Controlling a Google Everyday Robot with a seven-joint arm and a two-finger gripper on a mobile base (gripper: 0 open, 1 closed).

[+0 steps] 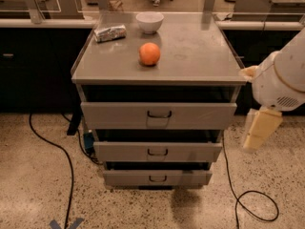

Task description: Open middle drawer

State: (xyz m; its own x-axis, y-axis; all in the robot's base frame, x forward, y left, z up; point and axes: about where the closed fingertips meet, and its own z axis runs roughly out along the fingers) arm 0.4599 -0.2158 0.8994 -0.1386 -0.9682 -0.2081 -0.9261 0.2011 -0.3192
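The middle drawer point(190, 152) sits in the grey cabinet point(200, 56) between the taller top drawer point(114, 115) and the narrower bottom drawer point(124, 178), its small dark loop handle point(157, 152) at the centre of the front. The gripper point(259, 129) hangs to the right of the cabinet, beyond the drawer's right end and clear of the handle, touching nothing; it is fully open. On top rest an orange point(149, 54), a white bowl point(149, 22) and a silver can point(110, 33).
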